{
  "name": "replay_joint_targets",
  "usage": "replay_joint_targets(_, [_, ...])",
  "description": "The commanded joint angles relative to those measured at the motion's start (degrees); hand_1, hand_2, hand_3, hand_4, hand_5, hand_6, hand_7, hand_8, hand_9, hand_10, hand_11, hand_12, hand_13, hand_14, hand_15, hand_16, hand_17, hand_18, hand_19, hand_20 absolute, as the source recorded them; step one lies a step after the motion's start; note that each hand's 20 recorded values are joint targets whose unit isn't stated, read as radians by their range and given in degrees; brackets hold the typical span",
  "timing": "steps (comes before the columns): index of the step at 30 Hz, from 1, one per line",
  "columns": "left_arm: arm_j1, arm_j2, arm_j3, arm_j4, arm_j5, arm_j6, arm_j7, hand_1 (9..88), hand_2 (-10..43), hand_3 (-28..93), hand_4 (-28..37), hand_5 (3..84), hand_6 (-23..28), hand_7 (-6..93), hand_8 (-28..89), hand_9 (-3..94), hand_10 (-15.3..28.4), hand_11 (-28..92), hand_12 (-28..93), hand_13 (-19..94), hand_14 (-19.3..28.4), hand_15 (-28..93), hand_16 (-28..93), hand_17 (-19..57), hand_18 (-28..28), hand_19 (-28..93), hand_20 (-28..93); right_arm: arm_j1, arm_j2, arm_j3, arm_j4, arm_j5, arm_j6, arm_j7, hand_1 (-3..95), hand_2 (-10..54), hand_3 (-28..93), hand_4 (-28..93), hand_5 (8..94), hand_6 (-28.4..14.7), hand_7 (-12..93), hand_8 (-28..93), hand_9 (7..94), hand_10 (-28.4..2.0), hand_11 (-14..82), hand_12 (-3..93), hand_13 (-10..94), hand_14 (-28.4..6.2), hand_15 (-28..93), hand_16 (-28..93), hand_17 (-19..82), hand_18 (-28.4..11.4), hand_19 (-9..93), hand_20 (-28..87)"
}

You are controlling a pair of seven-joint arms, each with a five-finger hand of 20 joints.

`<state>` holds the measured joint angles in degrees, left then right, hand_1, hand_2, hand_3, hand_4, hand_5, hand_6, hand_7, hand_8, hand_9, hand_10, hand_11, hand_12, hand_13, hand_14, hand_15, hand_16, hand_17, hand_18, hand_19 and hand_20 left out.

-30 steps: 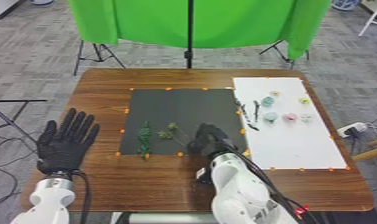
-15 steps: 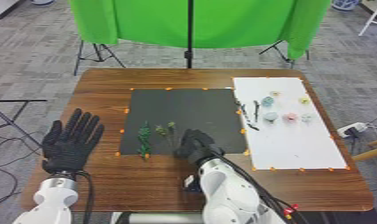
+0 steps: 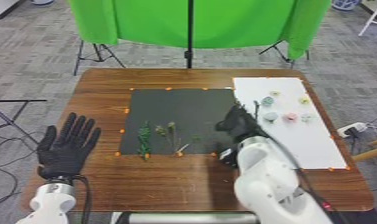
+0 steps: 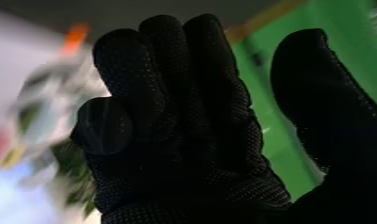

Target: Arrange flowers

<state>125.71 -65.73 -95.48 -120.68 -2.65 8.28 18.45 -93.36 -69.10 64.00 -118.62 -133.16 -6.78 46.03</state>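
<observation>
In the head view my left hand is at the table's left side, palm up and fingers straight. My right hand is over the black mat's right edge, beside the dark stems. In the right wrist view the right hand holds nothing, mostly straight-fingered, thumb apart. On the mat lie a leafy green sprig, two budded stems to its right, and a small green piece. The white sheet bears a teal flower, a pale blue one, a pink one and a yellow one.
Orange tape marks the edges of the black mat and the white sheet on the brown table. A green cloth hangs behind the table.
My right hand first shifted left toward the budded stems, then right and farther back to the mat's right edge. One budded stem has turned from slanted to nearly lengthwise beside the sprig.
</observation>
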Motion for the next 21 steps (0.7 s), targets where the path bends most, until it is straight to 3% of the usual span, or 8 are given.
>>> replay_joint_targets(1, [1.4,-0.17,-0.09,-0.54,-2.47,-0.62,1.11,25.9,18.5,76,-28.3,43.0,9.4,9.6,-10,38.5,14.3,17,6,29,14.6,26,-8,-6.4,12.4,33,10,5.6,6.8,5.4,5.4,-3.6,1.4,-1.4,32.5,-9.5,77,-22,69.7,-8.0,17,-11,70.6,-21.3,18.2,17.0,67,-16.6,60,22,39,-27.4,93,48])
replay_joint_targets(3, [1.1,-0.25,0.19,-0.55,-2.35,-0.34,0.99,25.9,18.6,76,-28.3,43.1,9.4,9.7,-10,38.6,14.3,17,6,29,14.6,26,-8,-6.4,12.4,33,10,7.0,7.7,4.8,7.7,-5.9,3.3,-2.2,31.7,-9.5,77,-23,67.6,-8.3,15,-11,68.2,-21.6,17.5,16.8,66,-17.0,60,22,38,-27.8,93,48])
replay_joint_targets(5, [0.7,-0.22,0.26,-0.33,-3.70,-0.77,0.66,25.9,18.6,76,-28.3,43.2,9.4,9.8,-10,38.9,14.3,18,6,29,14.7,26,-8,-6.4,12.4,33,10,8.1,8.8,4.7,9.5,-8.9,3.7,-4.5,31.4,-9.5,77,-23,66.8,-8.5,15,-11,66.2,-21.8,17.0,16.6,62,-17.8,61,22,38,-27.8,93,49])
replay_joint_targets(11, [0.7,0.05,-0.04,-0.44,-3.67,-0.32,0.83,25.9,18.6,76,-28.3,43.5,9.4,10.1,-10,39.0,14.3,18,6,30,14.7,27,-8,-6.5,12.5,34,10,11.0,11.2,2.9,13.5,-6.5,-2.7,-9.9,30.6,-9.5,79,-27,63.4,-7.6,15,-11,60.1,-20.7,14.5,15.5,53,-19.6,65,21,34,-27.5,93,50])
replay_joint_targets(14, [0.6,0.00,0.17,-0.40,-4.86,-0.44,0.58,25.9,18.6,76,-28.3,43.6,9.3,10.3,-10,39.1,14.3,18,7,30,14.8,27,-8,-6.5,12.5,34,10,11.2,10.6,2.2,14.4,-5.9,-4.6,-9.8,28.9,-9.5,78,-28,65.2,-4.3,12,-12,60.9,-17.9,10.5,13.3,51,-20.3,65,20,32,-27.8,93,51])
replay_joint_targets(16, [0.9,0.04,0.19,-0.49,-4.92,-0.41,0.52,25.9,18.6,76,-28.3,43.7,9.2,10.4,-10,39.6,14.1,18,7,30,14.8,27,-8,-6.4,12.5,34,10,11.4,9.9,1.7,15.2,-6.6,-5.2,-10.0,28.4,-9.5,77,-28,65.9,-3.4,11,-12,61.0,-17.6,9.6,12.7,50,-20.4,66,20,32,-27.9,93,51])
replay_joint_targets(21, [0.4,0.15,0.31,-0.21,-5.05,-0.60,0.17,25.9,18.7,76,-28.3,44.0,9.2,10.6,-10,39.8,14.2,18,6,30,14.8,27,-8,-6.4,12.4,34,10,12.5,9.2,0.6,17.6,-6.6,-6.4,-9.0,27.1,-9.5,77,-28,65.7,-3.6,11,-12,59.8,-21.0,7.5,11.5,49,-20.8,66,20,31,-28.2,93,52])
